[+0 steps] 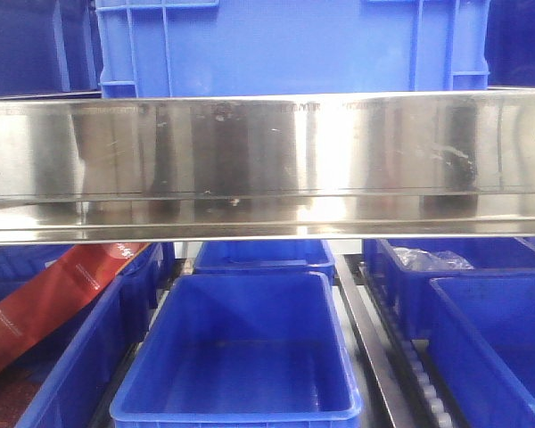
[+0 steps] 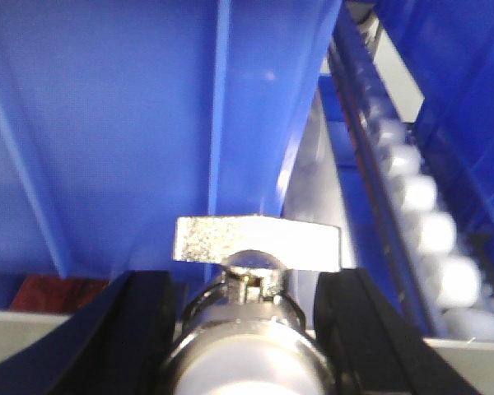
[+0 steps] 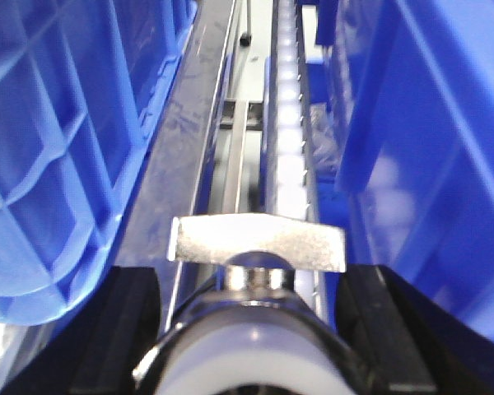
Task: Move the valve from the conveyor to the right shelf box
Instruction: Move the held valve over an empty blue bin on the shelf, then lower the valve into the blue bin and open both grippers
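On the front camera, under the steel shelf beam (image 1: 267,160), the lower shelf holds a blue bin with a red packet (image 1: 53,303) at its left edge. An empty blue bin (image 1: 241,343) sits in the middle, and the right-hand bin (image 1: 495,348) is at the right edge. Neither arm shows there, and the conveyor is out of view.

My left gripper (image 2: 251,329) has its jaws closed on the body of the left valve (image 2: 259,241), handle up, facing a blue crate wall (image 2: 132,123). My right gripper (image 3: 255,329) likewise clamps the right valve (image 3: 255,243). That one hangs over the roller track (image 3: 288,123) between two bins, not over a bin's inside.

I judge that pickup and carry are done. Lining up over the right-hand bin and letting go remain.
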{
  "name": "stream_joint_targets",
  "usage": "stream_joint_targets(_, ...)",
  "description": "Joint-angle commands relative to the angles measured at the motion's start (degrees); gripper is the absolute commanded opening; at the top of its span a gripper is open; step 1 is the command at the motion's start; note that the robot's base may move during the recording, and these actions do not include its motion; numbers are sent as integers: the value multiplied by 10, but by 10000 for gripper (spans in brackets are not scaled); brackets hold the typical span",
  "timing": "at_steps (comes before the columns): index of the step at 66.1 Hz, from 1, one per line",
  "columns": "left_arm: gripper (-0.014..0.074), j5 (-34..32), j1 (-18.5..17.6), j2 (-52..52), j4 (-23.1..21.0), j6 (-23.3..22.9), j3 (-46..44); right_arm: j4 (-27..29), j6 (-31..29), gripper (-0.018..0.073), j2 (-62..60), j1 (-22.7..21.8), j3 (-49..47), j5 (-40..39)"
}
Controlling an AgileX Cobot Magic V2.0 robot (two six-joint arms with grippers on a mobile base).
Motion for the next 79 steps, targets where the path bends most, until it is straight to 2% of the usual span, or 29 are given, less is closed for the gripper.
stream_joint_targets(1,-111,-17,0,-3,-11,0,-43,10,-2,-162,-5,3,-27,-18)
stream_joint_targets(11,-111,37,-14,0,-18,2,-127,10,-2,-162,-5,32,-87,13)
stream_joint_targets(29,-111,45,-125,59,-18,13,-249,9,-2,-162,29,92,-196,12)
stream_joint_targets(42,-111,32,-226,165,-17,13,-337,10,-2,-162,96,119,-270,7)
stream_joint_targets(54,-111,31,-287,296,-15,13,-457,10,-2,-162,162,143,-327,-31)
stream_joint_targets(63,-111,49,-301,399,-17,13,-555,10,-2,-162,206,149,-359,-49)
stream_joint_targets(71,-111,84,-301,479,-41,13,-638,10,-2,-162,238,149,-364,-74)
stream_joint_targets(79,-111,112,-301,531,-48,11,-678,10,-2,-162,268,149,-364,-92)
